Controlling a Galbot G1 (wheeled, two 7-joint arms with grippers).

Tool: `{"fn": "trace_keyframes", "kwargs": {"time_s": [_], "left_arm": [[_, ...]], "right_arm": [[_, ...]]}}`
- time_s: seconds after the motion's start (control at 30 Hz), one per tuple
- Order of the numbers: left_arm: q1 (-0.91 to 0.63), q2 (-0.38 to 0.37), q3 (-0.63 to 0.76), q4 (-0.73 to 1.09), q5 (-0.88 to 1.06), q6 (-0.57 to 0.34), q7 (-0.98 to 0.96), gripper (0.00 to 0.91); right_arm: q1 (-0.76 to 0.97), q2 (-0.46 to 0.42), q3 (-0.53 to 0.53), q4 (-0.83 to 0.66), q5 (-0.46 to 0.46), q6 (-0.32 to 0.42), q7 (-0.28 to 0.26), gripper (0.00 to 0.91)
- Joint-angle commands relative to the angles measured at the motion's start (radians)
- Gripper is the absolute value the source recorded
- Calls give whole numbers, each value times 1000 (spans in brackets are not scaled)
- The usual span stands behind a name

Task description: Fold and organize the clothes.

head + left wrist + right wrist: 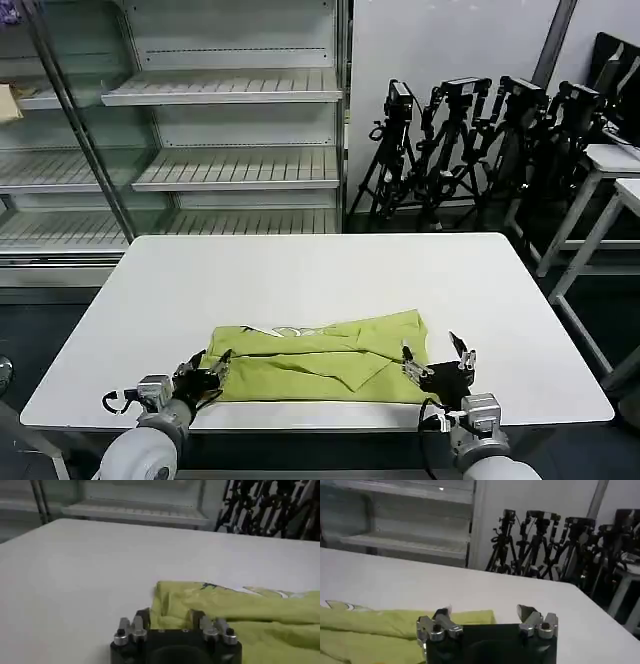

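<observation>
Lime yellow-green T-shirt point(325, 360): lies partly folded into a wide band on the near half of the white table point(300, 270), a small white print showing at its far edge. Left gripper point(208, 372): at the shirt's left end, fingers spread, low over the table. Right gripper point(438, 362): at the shirt's right end, fingers spread wide, holding nothing.

Your left gripper point(170, 622) sits low over the white tabletop point(75, 575), its two fingers point(141, 622) parted, at the end of the lime yellow-green T-shirt point(235, 610). You can see the shirt lying in rumpled folds, a sliver of white print at its far edge. Behind the table's far edge stand bare shelves point(135, 510) and black tripods point(270, 505).
</observation>
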Motion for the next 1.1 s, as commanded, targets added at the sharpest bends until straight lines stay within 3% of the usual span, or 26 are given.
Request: {"fn": "trace_keyframes", "kwargs": {"time_s": [0.03,0.4,0.5,0.87,1.1], "left_arm": [[17,-18,13,15,-40,-8,-15,10],[14,-36,21,-17,80,-12,36,10],[21,-23,4,-3,237,-10,95,10],[23,137,-232,34,312,5,184,10],[70,277,-393,100,365,7,222,10]], "right_arm": [[-20,6,0,29,-10,3,0,907],[-13,18,-10,55,-14,-2,3,907],[-14,6,7,63,-11,-3,2,907],[-34,12,26,62,-7,7,-4,907],[-36,26,18,57,-8,14,-6,907]]}}
